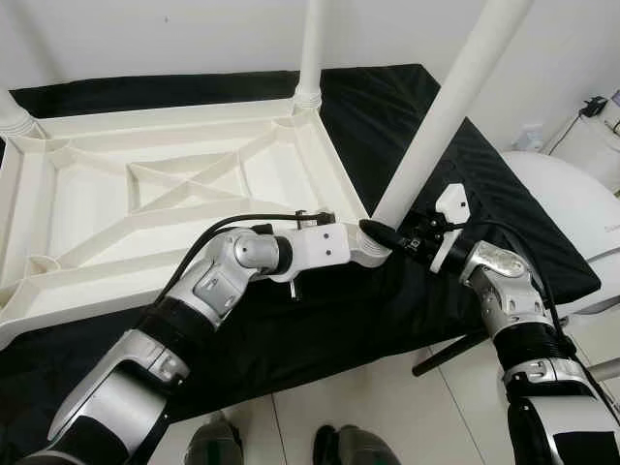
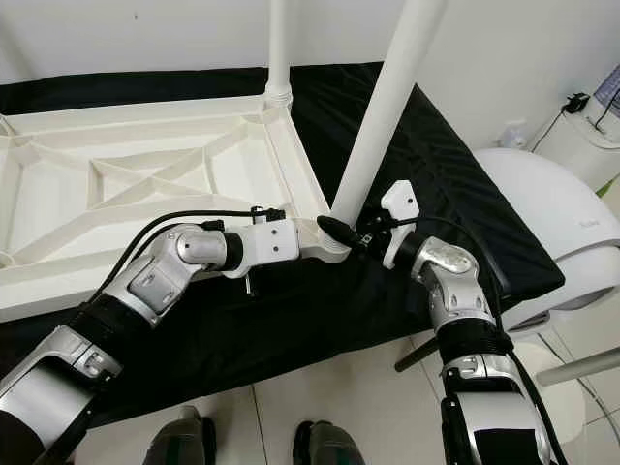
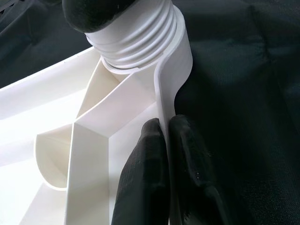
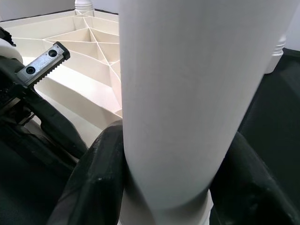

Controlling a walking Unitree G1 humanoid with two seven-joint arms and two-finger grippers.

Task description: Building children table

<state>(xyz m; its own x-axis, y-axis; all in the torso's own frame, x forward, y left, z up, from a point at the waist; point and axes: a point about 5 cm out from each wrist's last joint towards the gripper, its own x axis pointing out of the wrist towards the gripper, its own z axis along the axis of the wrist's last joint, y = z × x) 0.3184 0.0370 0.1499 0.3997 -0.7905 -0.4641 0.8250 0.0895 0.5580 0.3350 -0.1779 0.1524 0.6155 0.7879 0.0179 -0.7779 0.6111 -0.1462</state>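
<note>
The tabletop (image 1: 145,194) lies upside down on a black cloth (image 1: 387,126), ribs up, from about 9 to 12 o'clock of the head view. At its near right corner, dead centre, a leg (image 1: 446,107) stands in the threaded socket, leaning toward 1 o'clock.

The right gripper (image 4: 164,187) is closed round the base of this leg, one finger (image 4: 93,178) on each side. The left gripper (image 3: 161,173) is pinched shut on the thin rim of the top just beside the socket (image 3: 136,47), holding the top steady. The step looks like screwing the leg home. Judged from the lean, the leg wants bringing square to the top before turning, or the thread may cross. The left grip should hold firm so the light top does not spin with the leg.

Another leg (image 1: 311,48) is already up at the far right corner, at 12 o'clock, and a third (image 1: 15,116) at 10 o'clock.

A white rounded object (image 1: 572,223), perhaps a chair, sits at 3 o'clock, close to the right elbow; it could crowd the wrist as it turns. A dark bar (image 1: 450,354) pokes out under the cloth at 5 o'clock. A plug and cable (image 1: 593,105) sit at 2 o'clock. The robot's feet (image 1: 281,448) show at 6 o'clock.
</note>
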